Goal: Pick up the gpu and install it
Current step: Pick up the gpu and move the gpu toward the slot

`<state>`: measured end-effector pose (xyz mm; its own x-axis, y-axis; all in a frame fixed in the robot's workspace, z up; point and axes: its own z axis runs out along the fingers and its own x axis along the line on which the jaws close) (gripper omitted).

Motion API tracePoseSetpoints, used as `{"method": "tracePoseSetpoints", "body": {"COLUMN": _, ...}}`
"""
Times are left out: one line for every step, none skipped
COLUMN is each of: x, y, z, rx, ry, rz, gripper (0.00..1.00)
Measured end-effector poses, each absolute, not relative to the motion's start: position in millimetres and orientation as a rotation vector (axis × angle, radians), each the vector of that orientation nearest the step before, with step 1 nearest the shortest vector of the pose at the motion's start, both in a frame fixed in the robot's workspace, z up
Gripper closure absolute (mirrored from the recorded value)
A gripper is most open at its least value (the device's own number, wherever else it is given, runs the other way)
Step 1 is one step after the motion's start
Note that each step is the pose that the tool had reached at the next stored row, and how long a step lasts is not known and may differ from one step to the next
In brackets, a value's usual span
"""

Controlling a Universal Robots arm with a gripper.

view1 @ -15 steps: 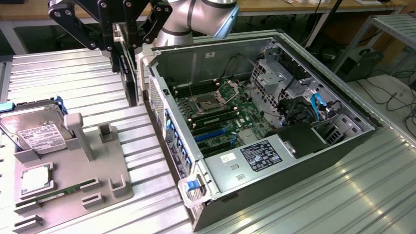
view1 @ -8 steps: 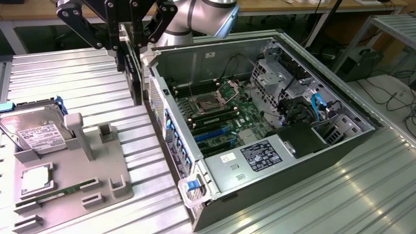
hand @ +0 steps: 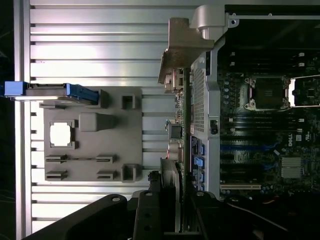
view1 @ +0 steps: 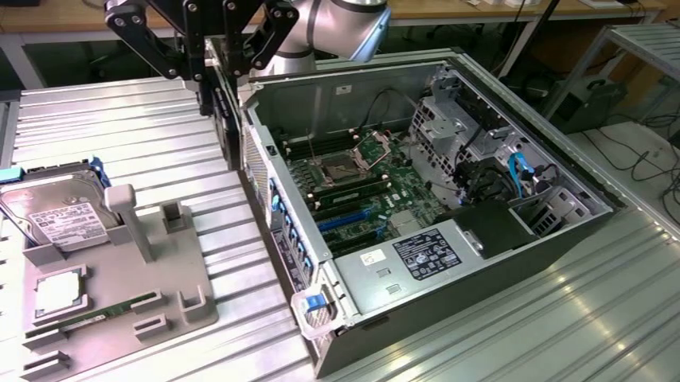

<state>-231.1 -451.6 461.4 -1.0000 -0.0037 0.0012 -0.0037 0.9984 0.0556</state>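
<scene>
The gpu (view1: 224, 119) hangs edge-on from my gripper (view1: 218, 78), which is shut on its upper edge. The card is held upright above the ribbed table, just outside the near wall of the open computer case (view1: 318, 318), between the case and the grey fixture. In the wrist view the gpu (hand: 185, 125) shows as a thin green line with connectors, its silver bracket (hand: 182, 47) at the far end, and my gripper (hand: 181, 212) clamps it on both faces. The motherboard (view1: 356, 199) with its blue slots lies exposed inside the case.
A grey fixture (view1: 159, 270) at the exterior view's left holds a silver hard drive (view1: 53, 216), a CPU (view1: 59, 290) and a RAM stick (view1: 101, 314). Cables and a silver-grey power supply (view1: 425, 255) fill the case's right side.
</scene>
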Motion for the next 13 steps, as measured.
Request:
{"method": "tracePoseSetpoints", "body": {"x": -230.2, "y": -451.6, "z": 461.3, "rx": 0.006, "ry": -3.139, "rz": -0.087, "gripper": 0.73}}
{"method": "tracePoseSetpoints", "body": {"x": -229.3, "y": -451.6, "z": 461.3, "rx": 0.006, "ry": -3.139, "rz": -0.087, "gripper": 0.73}}
{"method": "tracePoseSetpoints", "body": {"x": -228.3, "y": -451.6, "z": 461.4, "rx": 0.006, "ry": -3.139, "rz": -0.087, "gripper": 0.73}}
{"method": "tracePoseSetpoints", "body": {"x": -227.4, "y": -451.6, "z": 461.4, "rx": 0.006, "ry": -3.139, "rz": -0.087, "gripper": 0.73}}
{"method": "tracePoseSetpoints", "body": {"x": -226.5, "y": -451.6, "z": 461.4, "rx": 0.006, "ry": -3.139, "rz": -0.087, "gripper": 0.73}}
{"method": "tracePoseSetpoints", "body": {"x": -224.4, "y": -451.6, "z": 461.4, "rx": 0.006, "ry": -3.139, "rz": -0.087, "gripper": 0.73}}
{"method": "tracePoseSetpoints", "body": {"x": -223.0, "y": -451.6, "z": 461.4, "rx": 0.006, "ry": -3.139, "rz": -0.087, "gripper": 0.73}}
{"method": "tracePoseSetpoints", "body": {"x": -221.5, "y": -451.6, "z": 461.4, "rx": 0.006, "ry": -3.139, "rz": -0.087, "gripper": 0.73}}
{"method": "tracePoseSetpoints", "body": {"x": -220.4, "y": -451.6, "z": 461.4, "rx": 0.006, "ry": -3.139, "rz": -0.087, "gripper": 0.73}}
{"method": "tracePoseSetpoints", "body": {"x": -219.2, "y": -451.6, "z": 461.4, "rx": 0.006, "ry": -3.139, "rz": -0.087, "gripper": 0.73}}
{"method": "tracePoseSetpoints", "body": {"x": -217.5, "y": -451.6, "z": 461.4, "rx": 0.006, "ry": -3.139, "rz": -0.087, "gripper": 0.73}}
{"method": "tracePoseSetpoints", "body": {"x": -215.8, "y": -451.6, "z": 461.4, "rx": 0.006, "ry": -3.139, "rz": -0.087, "gripper": 0.73}}
{"method": "tracePoseSetpoints", "body": {"x": -214.1, "y": -451.6, "z": 461.4, "rx": 0.006, "ry": -3.139, "rz": -0.087, "gripper": 0.73}}
